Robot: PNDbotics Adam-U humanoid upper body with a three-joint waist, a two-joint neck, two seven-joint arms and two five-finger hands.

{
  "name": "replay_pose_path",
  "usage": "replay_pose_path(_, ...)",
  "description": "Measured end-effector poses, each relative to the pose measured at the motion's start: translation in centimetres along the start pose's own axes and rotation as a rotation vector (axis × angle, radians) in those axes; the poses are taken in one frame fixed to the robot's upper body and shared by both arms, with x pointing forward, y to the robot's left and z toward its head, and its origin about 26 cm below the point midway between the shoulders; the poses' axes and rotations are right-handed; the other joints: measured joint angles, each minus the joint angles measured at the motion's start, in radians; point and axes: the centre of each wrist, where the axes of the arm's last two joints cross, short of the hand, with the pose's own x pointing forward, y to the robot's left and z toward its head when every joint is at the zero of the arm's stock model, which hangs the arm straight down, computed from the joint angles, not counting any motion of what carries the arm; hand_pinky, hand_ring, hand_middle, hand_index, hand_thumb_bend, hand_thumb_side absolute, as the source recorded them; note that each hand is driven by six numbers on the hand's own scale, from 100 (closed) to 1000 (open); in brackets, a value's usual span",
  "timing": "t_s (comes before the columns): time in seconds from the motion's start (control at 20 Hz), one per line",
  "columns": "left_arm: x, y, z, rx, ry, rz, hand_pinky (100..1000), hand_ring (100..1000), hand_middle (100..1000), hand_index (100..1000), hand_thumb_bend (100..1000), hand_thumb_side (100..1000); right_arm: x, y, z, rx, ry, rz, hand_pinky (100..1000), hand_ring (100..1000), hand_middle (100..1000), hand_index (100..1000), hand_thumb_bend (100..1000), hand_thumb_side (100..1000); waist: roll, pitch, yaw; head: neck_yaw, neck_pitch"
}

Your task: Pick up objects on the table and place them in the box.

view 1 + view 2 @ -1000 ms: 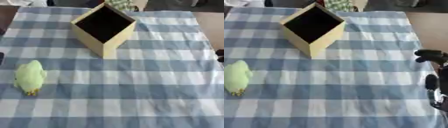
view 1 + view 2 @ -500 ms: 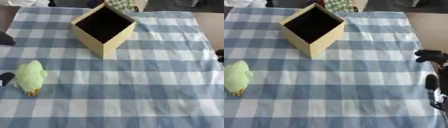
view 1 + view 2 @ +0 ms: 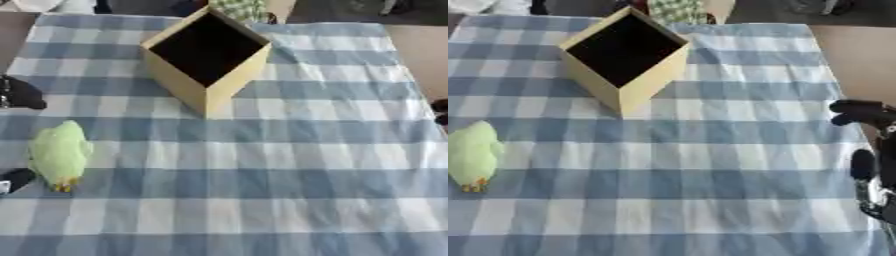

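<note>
A light green plush bird (image 3: 59,153) with orange feet lies on the checked cloth at the left. The open tan cardboard box (image 3: 178,85) stands at the upper middle, turned corner-on, its inside dark. My left hand (image 3: 19,93) pokes in at the left edge, open: one black part shows above the bird and another (image 3: 14,179) at its lower left, neither touching it. My right hand (image 3: 866,113) rests open at the right edge, fingers up, far from both the bird and the box.
A blue and white checked cloth (image 3: 289,165) covers the table, with a broad stretch of bare cloth between the bird and the right edge. Something green-checked (image 3: 240,8) sits behind the box at the far edge. Bare tabletop (image 3: 859,55) shows at the right.
My left hand has come into view at the left edge and moved down, so its parts now stand to the left of the bird. The bird, box and right hand have not moved.
</note>
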Motion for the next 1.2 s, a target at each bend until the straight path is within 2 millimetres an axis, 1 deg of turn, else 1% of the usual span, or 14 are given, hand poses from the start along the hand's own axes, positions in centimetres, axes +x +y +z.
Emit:
replay_pose_path(0.1,0.06,0.01,-0.08,-0.017,0.002,0.002,587,794,850,898,324,367,0.0,0.0,0.0,0.002,0.0,0.0,750,713,573,775,100,728,0.0,0.0,0.0,0.0,-0.001)
replay_pose_path(0.25,0.16,-0.06,-0.2,-0.044,0.007,0.014,583,792,849,904,322,356,0.0,0.0,0.0,0.004,0.0,0.0,750,712,573,775,100,728,-0.002,0.0,-0.001,0.0,-0.004)
replay_pose_path(0.35,0.23,-0.15,-0.26,-0.064,0.011,0.021,581,790,839,906,305,325,0.0,0.0,0.0,0.005,0.0,0.0,750,711,572,775,100,728,-0.003,0.0,-0.003,0.0,-0.004)
replay_pose_path(0.4,0.26,-0.18,-0.29,-0.072,0.014,0.025,584,793,840,913,271,274,0.0,0.0,0.0,0.005,0.0,0.0,749,710,571,775,100,728,-0.003,0.0,-0.003,0.0,-0.004)
replay_pose_path(0.45,0.3,-0.23,-0.33,-0.08,0.017,0.028,584,793,839,914,267,268,0.0,0.0,0.0,0.005,0.0,-0.001,749,710,571,775,100,729,-0.003,0.0,-0.003,0.0,-0.005)
replay_pose_path(0.5,0.31,-0.23,-0.34,-0.086,0.021,0.031,586,794,839,917,250,239,0.0,0.01,0.0,0.006,0.0,-0.001,749,709,570,775,100,729,-0.003,0.0,-0.003,0.0,-0.007)
replay_pose_path(0.8,0.48,-0.46,-0.5,-0.13,0.043,0.048,592,798,846,933,251,212,0.0,0.02,0.01,0.008,0.0,-0.002,749,706,568,775,100,729,-0.004,0.0,-0.004,0.0,-0.007)
replay_pose_path(1.0,0.63,-0.7,-0.62,-0.165,0.066,0.06,594,801,851,940,251,200,0.03,0.15,0.07,0.002,0.004,-0.007,748,704,567,775,100,730,-0.009,0.0,-0.005,0.0,-0.007)
replay_pose_path(1.2,0.89,-0.85,-0.94,-0.191,0.079,0.066,598,806,859,949,272,202,0.03,0.18,0.07,0.002,0.005,-0.009,748,702,565,775,100,730,-0.01,0.001,-0.007,0.002,-0.007)
